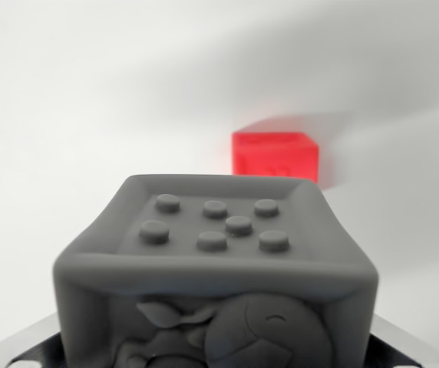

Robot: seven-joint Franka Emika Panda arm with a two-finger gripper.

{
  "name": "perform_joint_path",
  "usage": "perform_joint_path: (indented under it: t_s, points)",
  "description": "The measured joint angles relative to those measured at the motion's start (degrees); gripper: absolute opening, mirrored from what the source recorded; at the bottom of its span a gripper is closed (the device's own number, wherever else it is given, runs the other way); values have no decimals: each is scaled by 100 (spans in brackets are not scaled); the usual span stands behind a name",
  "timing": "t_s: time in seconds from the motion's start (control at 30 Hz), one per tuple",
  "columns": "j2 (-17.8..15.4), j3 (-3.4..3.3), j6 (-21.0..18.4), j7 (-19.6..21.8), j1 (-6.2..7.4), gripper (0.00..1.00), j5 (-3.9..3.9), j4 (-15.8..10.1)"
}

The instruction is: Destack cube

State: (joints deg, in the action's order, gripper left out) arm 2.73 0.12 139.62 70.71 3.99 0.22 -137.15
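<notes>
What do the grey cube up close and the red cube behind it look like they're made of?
The grey cube looks like matte moulded rubber or soft plastic: no glare, rounded edges, raised studs on top and a relief figure on its front. The red cube looks like smooth hard plastic, possibly slightly translucent, given its saturated, glowing colour and sharper edges. It is blurred, so that is tentative.

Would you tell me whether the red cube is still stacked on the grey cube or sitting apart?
Apart. The red cube sits alone on the white surface beyond the grey cube, nothing beneath or atop it.
</notes>
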Motion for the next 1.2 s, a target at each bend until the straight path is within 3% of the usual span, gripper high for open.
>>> perform_joint_path:
  t_s: [1.2]
  points:
    - [1003, 41, 107, 921, 439, 0, -9, 894]
